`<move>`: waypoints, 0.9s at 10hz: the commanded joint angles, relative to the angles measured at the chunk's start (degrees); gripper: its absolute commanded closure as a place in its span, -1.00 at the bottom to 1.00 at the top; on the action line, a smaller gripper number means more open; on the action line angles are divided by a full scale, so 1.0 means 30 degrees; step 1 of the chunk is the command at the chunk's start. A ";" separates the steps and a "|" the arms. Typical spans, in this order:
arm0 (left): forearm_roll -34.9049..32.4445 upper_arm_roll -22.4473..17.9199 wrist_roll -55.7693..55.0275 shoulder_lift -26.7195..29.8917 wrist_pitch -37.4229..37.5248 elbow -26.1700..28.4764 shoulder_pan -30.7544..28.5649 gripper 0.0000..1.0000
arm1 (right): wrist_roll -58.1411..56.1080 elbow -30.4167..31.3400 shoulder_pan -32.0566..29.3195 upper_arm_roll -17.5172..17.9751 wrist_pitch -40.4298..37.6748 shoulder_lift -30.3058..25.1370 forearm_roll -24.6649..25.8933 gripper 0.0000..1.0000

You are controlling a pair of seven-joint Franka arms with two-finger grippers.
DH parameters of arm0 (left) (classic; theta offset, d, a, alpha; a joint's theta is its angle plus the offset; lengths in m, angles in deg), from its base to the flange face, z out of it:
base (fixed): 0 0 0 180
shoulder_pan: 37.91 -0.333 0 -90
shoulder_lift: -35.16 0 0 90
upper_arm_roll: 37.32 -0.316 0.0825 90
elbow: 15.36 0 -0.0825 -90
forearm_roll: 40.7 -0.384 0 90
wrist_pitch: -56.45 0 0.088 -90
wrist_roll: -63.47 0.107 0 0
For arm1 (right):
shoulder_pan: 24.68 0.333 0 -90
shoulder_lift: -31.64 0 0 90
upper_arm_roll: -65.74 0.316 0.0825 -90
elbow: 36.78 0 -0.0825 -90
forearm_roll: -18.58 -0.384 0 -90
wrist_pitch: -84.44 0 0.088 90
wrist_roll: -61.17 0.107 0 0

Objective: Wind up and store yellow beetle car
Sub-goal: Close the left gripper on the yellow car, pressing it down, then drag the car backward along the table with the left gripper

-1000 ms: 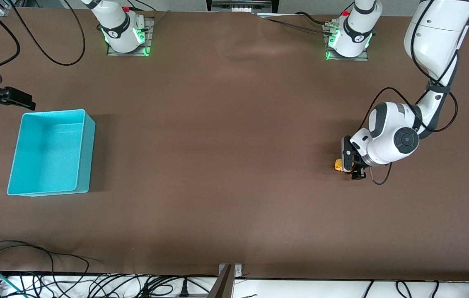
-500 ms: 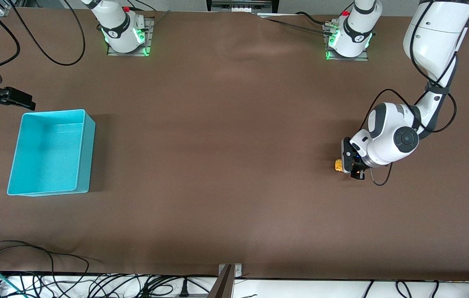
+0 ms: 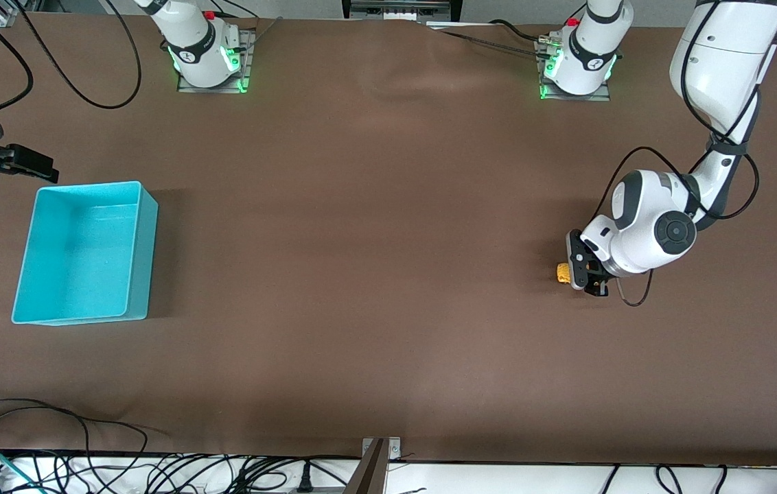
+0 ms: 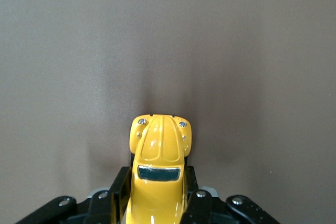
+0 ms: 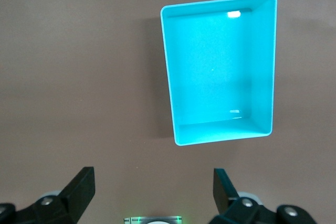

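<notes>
The yellow beetle car (image 3: 563,273) is low at the table surface toward the left arm's end. My left gripper (image 3: 586,276) is shut on it. In the left wrist view the car (image 4: 160,148) sits between the black fingers (image 4: 119,192), its rounded hood sticking out past them, and the left gripper (image 4: 157,195) grips its sides. My right gripper (image 3: 38,167) is open and empty beside the turquoise bin (image 3: 143,261). In the right wrist view its fingers (image 5: 81,184) stand wide apart, short of the empty bin (image 5: 220,66).
The two arm bases (image 3: 206,58) (image 3: 577,65) with green lights stand at the table's edge farthest from the front camera. Cables (image 3: 52,439) lie along the edge nearest that camera. Brown tabletop stretches between the bin and the car.
My left gripper and the car have shifted very slightly toward the left arm's end of the table. The right arm has not moved.
</notes>
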 commanded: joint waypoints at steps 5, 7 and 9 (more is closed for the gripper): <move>-0.0582 -0.0062 0.0379 -0.0358 0.0417 0.0441 -0.0393 1.00 | 0.0058 -0.0238 -0.0024 -0.0011 -0.0010 0.0072 -0.0037 -1.00; -0.0727 -0.0208 0.1812 -0.0389 0.0417 0.0441 -0.1239 1.00 | 0.0000 -0.0238 -0.0023 -0.0011 -0.0039 0.0072 -0.0008 -1.00; -0.0728 -0.0296 0.3483 -0.0623 0.0417 0.0412 -0.2732 1.00 | -0.0001 -0.0238 -0.0052 -0.0011 -0.0039 0.0072 0.0109 -1.00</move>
